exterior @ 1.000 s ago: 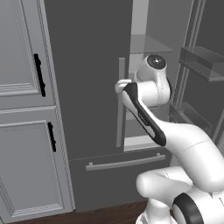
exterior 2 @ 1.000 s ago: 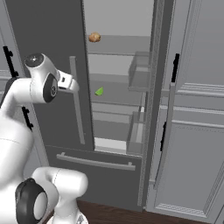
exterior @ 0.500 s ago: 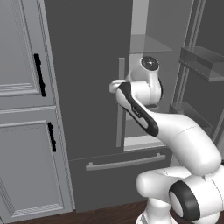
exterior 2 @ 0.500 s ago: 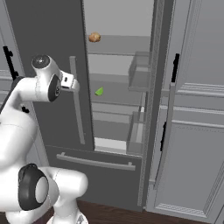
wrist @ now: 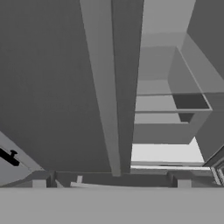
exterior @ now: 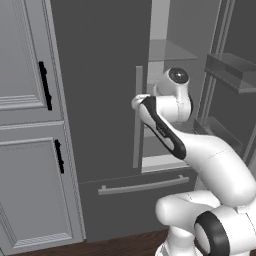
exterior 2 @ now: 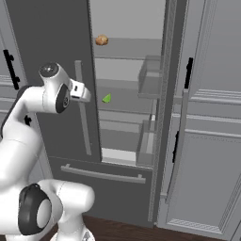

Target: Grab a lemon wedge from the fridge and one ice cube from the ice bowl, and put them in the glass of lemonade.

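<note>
The fridge [exterior 2: 52, 37] has its left door shut and its right door swung open onto clear shelves. The lemon wedge [exterior 2: 107, 98], a tiny yellow-green piece, lies on a middle shelf. My gripper [exterior 2: 81, 90] hovers in front of the left door's vertical bar handle [exterior 2: 84, 117], left of the wedge and apart from it. In the hand view my gripper [wrist: 111, 181] is open with nothing between its fingertips [wrist: 40, 181], and the bar handle [wrist: 107, 87] runs up the middle ahead. From the left base view my gripper [exterior: 136, 102] is at the handle [exterior: 137, 125]. The glass of lemonade and the ice bowl are out of view.
A round tan-brown lump [exterior 2: 101, 40] sits on the top shelf. The open right door [exterior 2: 162, 117] carries bins [exterior 2: 149, 80] on its inner side. Panelled grey cabinets with black handles flank the fridge [exterior: 30, 100] [exterior 2: 212, 141]. A bottom drawer [exterior: 140, 186] runs below.
The arm has shifted slightly right and down, bringing the hand a little closer to the fridge opening. The jaws stay wide.
</note>
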Robot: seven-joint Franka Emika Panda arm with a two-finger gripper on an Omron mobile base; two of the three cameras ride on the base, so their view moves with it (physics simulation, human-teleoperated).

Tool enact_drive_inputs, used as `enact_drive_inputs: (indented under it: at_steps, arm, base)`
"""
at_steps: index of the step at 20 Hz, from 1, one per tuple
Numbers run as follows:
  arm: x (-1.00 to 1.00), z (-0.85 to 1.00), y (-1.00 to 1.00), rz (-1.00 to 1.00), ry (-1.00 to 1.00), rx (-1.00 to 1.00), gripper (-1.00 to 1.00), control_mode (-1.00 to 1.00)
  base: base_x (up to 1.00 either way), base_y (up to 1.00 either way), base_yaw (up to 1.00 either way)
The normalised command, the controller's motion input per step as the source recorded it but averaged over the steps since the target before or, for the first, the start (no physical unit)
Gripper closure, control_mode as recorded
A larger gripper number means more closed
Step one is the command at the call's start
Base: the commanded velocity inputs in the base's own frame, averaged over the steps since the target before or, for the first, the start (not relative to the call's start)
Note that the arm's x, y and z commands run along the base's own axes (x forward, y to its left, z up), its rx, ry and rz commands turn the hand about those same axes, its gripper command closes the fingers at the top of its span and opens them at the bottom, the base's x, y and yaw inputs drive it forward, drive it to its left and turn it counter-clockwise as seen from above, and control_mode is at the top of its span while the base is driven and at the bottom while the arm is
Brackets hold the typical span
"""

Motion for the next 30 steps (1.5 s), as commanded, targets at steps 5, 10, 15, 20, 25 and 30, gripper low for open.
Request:
enact_drive_inputs:
  at_steps: [5, 10, 15, 20, 25, 30]
  arm:
    - [0.49, -0.06, 0.16, 0.0, 0.0, -0.05, -1.0, -1.0]
    - [0.48, -0.1, 0.06, -0.01, 0.0, -0.08, -1.0, -1.0]
    - [0.23, -0.21, 0.0, -0.04, 0.0, -0.04, -1.0, -1.0]
    - [0.2, -0.27, 0.0, -0.03, -0.01, -0.01, -1.0, -1.0]
    - [0.5, -0.23, 0.0, 0.0, 0.0, 0.0, -1.0, -1.0]
    - [0.59, -0.1, 0.0, 0.0, 0.0, 0.0, -1.0, -1.0]
  base:
    - [0.0, 0.0, 0.0]
    - [0.0, 0.0, 0.0]
    - [0.0, 0.0, 0.0]
    - [0.0, 0.0, 0.0]
    - [0.0, 0.0, 0.0]
    - [0.0, 0.0, 0.0]
